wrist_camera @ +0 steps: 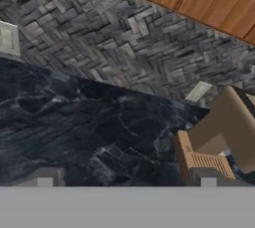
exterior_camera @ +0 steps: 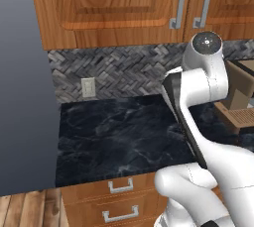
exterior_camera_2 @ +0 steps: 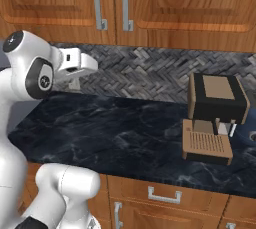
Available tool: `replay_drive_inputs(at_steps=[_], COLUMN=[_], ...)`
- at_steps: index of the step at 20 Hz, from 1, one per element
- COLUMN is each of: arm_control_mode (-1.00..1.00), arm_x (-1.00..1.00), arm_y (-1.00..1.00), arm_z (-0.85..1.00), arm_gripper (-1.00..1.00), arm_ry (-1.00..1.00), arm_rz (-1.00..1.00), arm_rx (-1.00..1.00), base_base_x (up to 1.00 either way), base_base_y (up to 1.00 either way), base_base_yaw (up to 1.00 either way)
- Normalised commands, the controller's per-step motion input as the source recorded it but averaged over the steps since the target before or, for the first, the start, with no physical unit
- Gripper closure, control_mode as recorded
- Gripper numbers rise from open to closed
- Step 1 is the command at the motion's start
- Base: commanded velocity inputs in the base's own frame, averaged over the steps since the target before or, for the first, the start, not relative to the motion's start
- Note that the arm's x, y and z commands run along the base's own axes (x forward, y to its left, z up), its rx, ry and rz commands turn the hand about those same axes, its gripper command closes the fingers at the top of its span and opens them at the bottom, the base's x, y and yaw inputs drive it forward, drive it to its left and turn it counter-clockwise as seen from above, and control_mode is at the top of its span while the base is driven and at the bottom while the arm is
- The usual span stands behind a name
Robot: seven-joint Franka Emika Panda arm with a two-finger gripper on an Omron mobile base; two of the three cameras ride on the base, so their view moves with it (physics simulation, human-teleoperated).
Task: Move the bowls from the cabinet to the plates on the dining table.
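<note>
Wall-hung cabinet of orange-brown wood (exterior_camera: 114, 8), raised-panel doors, grey metal bar handles (exterior_camera_2: 99, 3): mounted above the counter, all doors closed in both base views. Its lower edge crosses the upper right of the hand view.

Two-finger gripper (wrist_camera: 127, 181): raised above the counter and aimed at the backsplash; its two small finger tips (wrist_camera: 46, 178) stand wide apart at the bottom of the hand view, nothing between them, jaws spread and empty.

White robot arm with dark joints (exterior_camera: 203, 97): bent, its elbow up beside the cabinet's lower edge.

Counter with black white-veined marble top (exterior_camera_2: 120, 133): runs beneath the cabinet.

Tan and black box-shaped coffee machine (exterior_camera_2: 215, 115): stands on the counter to the right, against the wall.

Grey herringbone tile backsplash (exterior_camera: 124, 70): between counter and cabinet, carrying a cream wall socket (exterior_camera: 88, 87).

Low drawer units of orange-brown wood with small grey handles (exterior_camera: 119, 201): below the counter.
</note>
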Motion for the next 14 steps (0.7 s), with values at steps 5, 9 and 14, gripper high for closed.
replay_drive_inputs(at_steps=[5, 9, 14], arm_control_mode=[-1.0, -1.0, -1.0], arm_x=[-0.18, -0.1, -0.02], arm_y=[-0.39, -0.45, -0.43], arm_z=[0.36, 0.33, 0.33], arm_gripper=[-1.0, -1.0, -1.0], arm_ry=[-0.12, -0.1, -0.08], arm_rz=[0.0, 0.0, 0.0], arm_rx=[0.0, 0.01, 0.03], base_base_x=[0.0, 0.0, 0.0], base_base_y=[0.0, 0.0, 0.0], base_base_yaw=[0.0, 0.0, 0.0])
